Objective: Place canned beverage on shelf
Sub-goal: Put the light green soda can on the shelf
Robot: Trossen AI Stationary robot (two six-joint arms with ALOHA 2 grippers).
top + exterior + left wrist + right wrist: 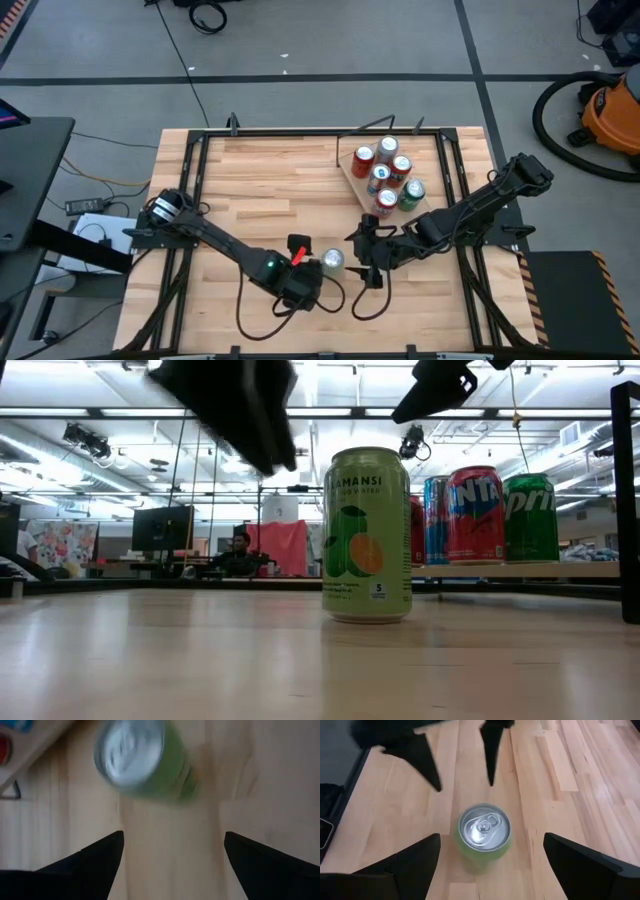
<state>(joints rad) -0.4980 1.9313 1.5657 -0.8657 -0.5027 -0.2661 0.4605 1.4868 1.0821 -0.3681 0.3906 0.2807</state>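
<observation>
High view: looking straight down on table point(260, 190), both arms reaching toward its near-middle.
Can: green can point(332, 261) standing upright on bare tabletop, near the table's middle, between the two grippers, touching neither; silver lid up, tab visible in right wrist view point(484, 832).
Shelf: light board point(356, 182) sitting askew toward the table's back right corner, already carrying six cans point(388, 172), red, blue and green, packed close together; in low view showing behind and right of the green can point(368, 535).
Left gripper: hovering point(303, 262) just left of the can, fingers point(100, 857) standing spread, nothing between them; can lying just ahead of the tips.
Right gripper: hovering point(364, 262) just right of the can, fingers point(415, 862) standing spread, gripping nothing; can sitting just ahead of the gap.
Beyond table: orange vacuum point(612, 110) standing on floor at right.
</observation>
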